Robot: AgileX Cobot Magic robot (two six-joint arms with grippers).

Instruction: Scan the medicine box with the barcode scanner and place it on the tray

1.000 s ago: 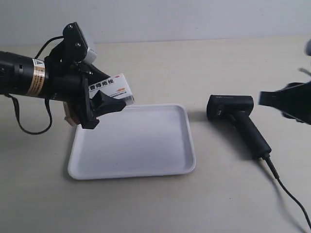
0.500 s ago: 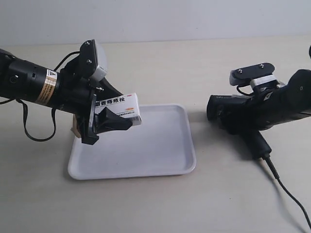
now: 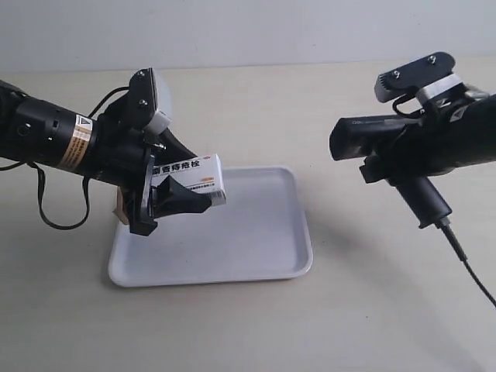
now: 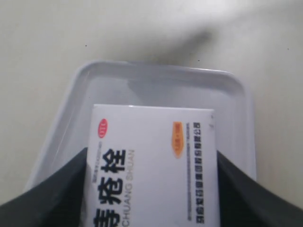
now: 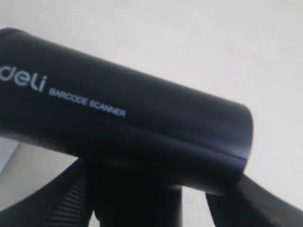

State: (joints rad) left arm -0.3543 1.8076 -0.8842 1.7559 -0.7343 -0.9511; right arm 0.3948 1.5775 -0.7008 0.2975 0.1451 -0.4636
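Observation:
The medicine box (image 3: 191,176), white with black Chinese lettering and an orange mark, hangs over the white tray's (image 3: 248,232) left part. My left gripper (image 3: 188,186) is shut on its two sides. In the left wrist view the box (image 4: 151,156) fills the space between the dark fingers (image 4: 57,194), with the tray (image 4: 142,87) underneath. The black barcode scanner (image 3: 370,136) is held off the table to the right of the tray, head pointing toward the box. My right gripper (image 3: 403,159) is shut on it near the top of its handle (image 3: 425,200). The right wrist view shows the scanner head (image 5: 128,123) close up.
The scanner's black cable (image 3: 467,266) trails down to the table at the right. A small tan object (image 3: 120,206) shows under the left arm at the tray's left edge. Beige tabletop (image 3: 256,333) surrounds the tray.
My right gripper came in from the right, closed on the scanner and lifted it off the table. My left gripper carried the box lower and a little right, over the tray.

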